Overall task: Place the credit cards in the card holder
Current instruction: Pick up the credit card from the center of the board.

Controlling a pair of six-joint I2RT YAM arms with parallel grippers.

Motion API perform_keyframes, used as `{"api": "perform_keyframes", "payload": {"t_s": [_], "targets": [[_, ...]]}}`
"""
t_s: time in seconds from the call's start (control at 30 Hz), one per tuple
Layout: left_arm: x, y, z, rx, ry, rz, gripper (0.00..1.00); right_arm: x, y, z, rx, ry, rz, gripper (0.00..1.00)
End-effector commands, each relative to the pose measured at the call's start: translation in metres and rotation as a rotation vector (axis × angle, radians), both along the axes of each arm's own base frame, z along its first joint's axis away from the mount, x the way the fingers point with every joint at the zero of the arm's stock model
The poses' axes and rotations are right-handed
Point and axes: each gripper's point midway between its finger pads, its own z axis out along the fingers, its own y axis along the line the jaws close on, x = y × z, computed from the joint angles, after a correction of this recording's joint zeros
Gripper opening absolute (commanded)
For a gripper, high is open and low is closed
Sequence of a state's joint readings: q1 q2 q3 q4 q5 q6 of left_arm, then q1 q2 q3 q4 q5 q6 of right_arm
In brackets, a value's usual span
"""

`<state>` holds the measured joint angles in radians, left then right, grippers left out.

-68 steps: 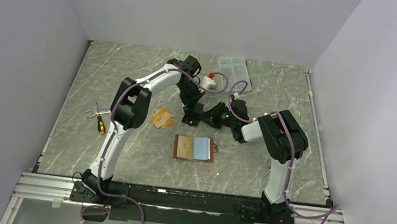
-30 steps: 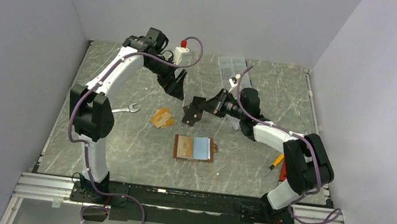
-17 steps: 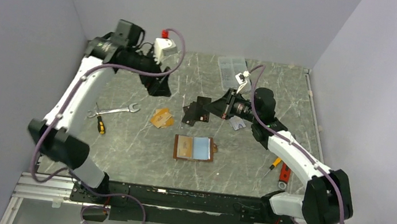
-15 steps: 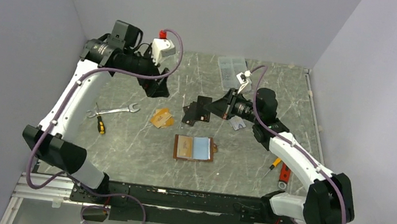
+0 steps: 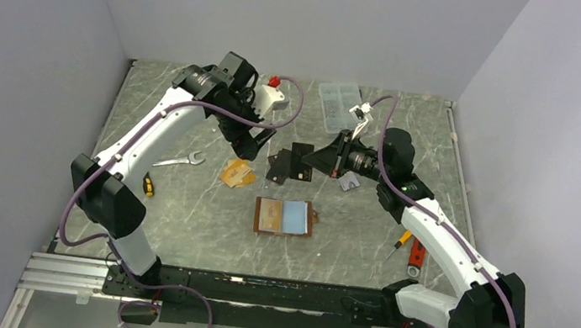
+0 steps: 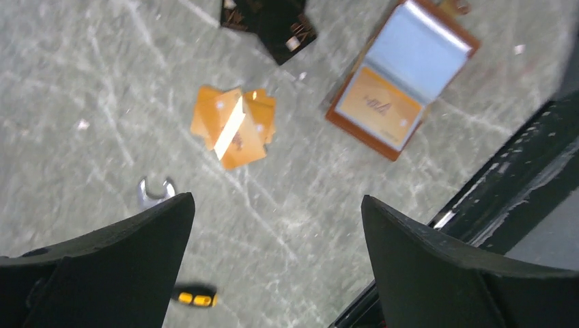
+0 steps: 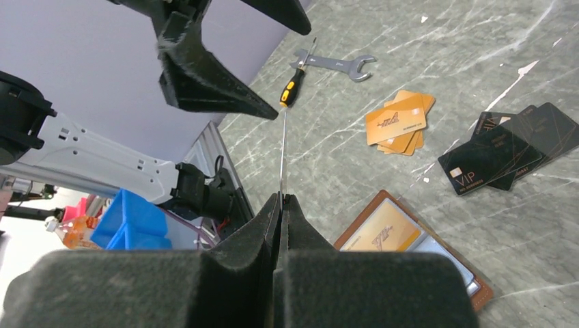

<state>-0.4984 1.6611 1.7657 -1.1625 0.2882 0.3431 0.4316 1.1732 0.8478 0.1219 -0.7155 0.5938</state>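
Observation:
The card holder (image 5: 285,217) lies open on the table, brown with pale blue pockets and one orange card in its left pocket; it also shows in the wrist views (image 6: 403,72) (image 7: 410,242). Orange-tan credit cards (image 5: 236,174) (image 6: 233,127) (image 7: 399,123) lie in a loose pile left of it. Black cards (image 5: 278,167) (image 7: 502,154) lie behind it. My right gripper (image 5: 313,159) (image 7: 280,197) is shut on a black card (image 5: 300,159), held flat above the table. My left gripper (image 5: 246,143) (image 6: 276,205) hangs open and empty above the orange pile. A silver-grey card (image 5: 350,182) lies under the right arm.
A wrench (image 5: 177,162) (image 6: 154,191) and a yellow-handled screwdriver (image 5: 148,186) (image 7: 292,85) lie at the left. A clear compartment box (image 5: 341,107) stands at the back. An orange screwdriver (image 5: 402,241) and a red tool (image 5: 416,259) lie at the right.
The left arm swung out to the left, then came back in over the orange cards, now open. The right gripper drew back slightly right with the black card.

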Motion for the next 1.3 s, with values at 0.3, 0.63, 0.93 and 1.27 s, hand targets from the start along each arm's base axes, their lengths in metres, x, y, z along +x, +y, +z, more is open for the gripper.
{"api": "perform_keyframes", "payload": {"t_s": [0.3,0.63,0.93,1.27], "targets": [[0.032,0.129,-0.009,0.429,-0.188,0.388,0.99,-0.005,-0.006,0.033,0.003,-0.145,0.002,0.00],[-0.007,0.036,0.038,-0.351,0.075,0.117,0.99,-0.005,0.002,0.037,0.034,-0.147,0.051,0.00],[-0.068,-0.049,0.082,-0.842,0.203,-0.221,0.99,-0.018,0.012,0.064,0.141,-0.187,0.150,0.00],[-0.089,-0.068,0.087,-0.901,0.266,-0.323,0.87,-0.022,0.032,0.071,0.207,-0.183,0.206,0.00]]}}
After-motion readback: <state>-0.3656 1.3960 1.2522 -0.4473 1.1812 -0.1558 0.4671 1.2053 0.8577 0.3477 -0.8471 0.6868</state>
